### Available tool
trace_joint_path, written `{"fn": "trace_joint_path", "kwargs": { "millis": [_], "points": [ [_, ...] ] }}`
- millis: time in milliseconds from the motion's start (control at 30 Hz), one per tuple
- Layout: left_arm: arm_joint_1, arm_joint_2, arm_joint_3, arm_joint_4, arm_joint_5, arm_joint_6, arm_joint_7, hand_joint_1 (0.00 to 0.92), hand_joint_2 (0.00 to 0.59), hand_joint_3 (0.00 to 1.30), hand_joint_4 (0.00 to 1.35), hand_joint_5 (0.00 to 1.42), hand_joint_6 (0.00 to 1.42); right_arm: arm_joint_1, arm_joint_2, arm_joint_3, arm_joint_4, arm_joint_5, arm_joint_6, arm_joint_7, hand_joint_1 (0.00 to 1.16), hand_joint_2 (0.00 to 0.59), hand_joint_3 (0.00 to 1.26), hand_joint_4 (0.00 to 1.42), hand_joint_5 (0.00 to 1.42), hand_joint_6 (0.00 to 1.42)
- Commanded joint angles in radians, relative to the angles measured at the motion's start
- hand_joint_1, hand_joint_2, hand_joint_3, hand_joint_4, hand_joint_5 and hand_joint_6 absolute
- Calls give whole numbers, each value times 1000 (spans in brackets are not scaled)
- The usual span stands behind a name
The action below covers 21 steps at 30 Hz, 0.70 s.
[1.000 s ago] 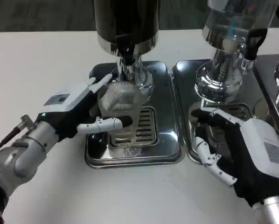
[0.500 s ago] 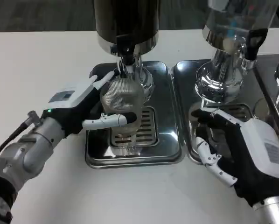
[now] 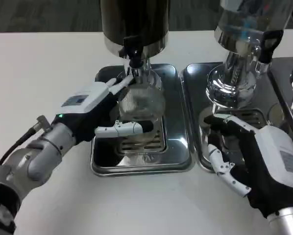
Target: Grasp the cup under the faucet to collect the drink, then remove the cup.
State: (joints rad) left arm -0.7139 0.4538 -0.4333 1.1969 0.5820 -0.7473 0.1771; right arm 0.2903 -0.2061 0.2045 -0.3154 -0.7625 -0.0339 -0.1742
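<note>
Clear ribbed cup (image 3: 140,105) sits on the left steel drip tray (image 3: 141,164), directly beneath the dark dispenser's faucet (image 3: 134,61). I have the left robot hand (image 3: 100,110) clamped around the cup's side; the right robot hand (image 3: 256,159) rests with fingers apart over the right tray (image 3: 200,78), holding nothing. Risks as I judge them: a tilt in this grip would spill the drink once the cup is filled (slick plastic), and a careless withdrawal could knock the rim against the faucet.

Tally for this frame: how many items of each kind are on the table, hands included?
Cup: 1
Dispensers: 3, the dark dispenser, the clear dispenser and one partly seen at the right edge
Drip trays: 3, the left tray, the right tray and one partly seen at the right edge
Hands: 2, the left hand and the right hand
Total: 9
</note>
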Motion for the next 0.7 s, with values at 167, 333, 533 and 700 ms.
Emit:
{"fn": "trace_joint_path", "kwargs": {
  "millis": [167,333,533,700],
  "points": [
    [27,20,16,-12,-6,-38,-2,0,0,0,0,0,0,-18,-2,3,12,0,-2,-7,317,478,382,376,398,309],
    [37,34,24,-17,-9,-38,3,0,0,0,0,0,0,-28,-8,-2,25,16,-9,-4,322,478,383,372,398,319],
    [54,57,31,-37,-4,-38,26,0,0,0,0,0,0,-35,-16,-6,27,23,-12,1,325,483,383,370,398,335],
    [68,78,24,-71,17,-51,62,0,6,0,0,0,0,-40,-22,-8,31,34,-15,1,327,484,383,370,398,352]
  ]
}}
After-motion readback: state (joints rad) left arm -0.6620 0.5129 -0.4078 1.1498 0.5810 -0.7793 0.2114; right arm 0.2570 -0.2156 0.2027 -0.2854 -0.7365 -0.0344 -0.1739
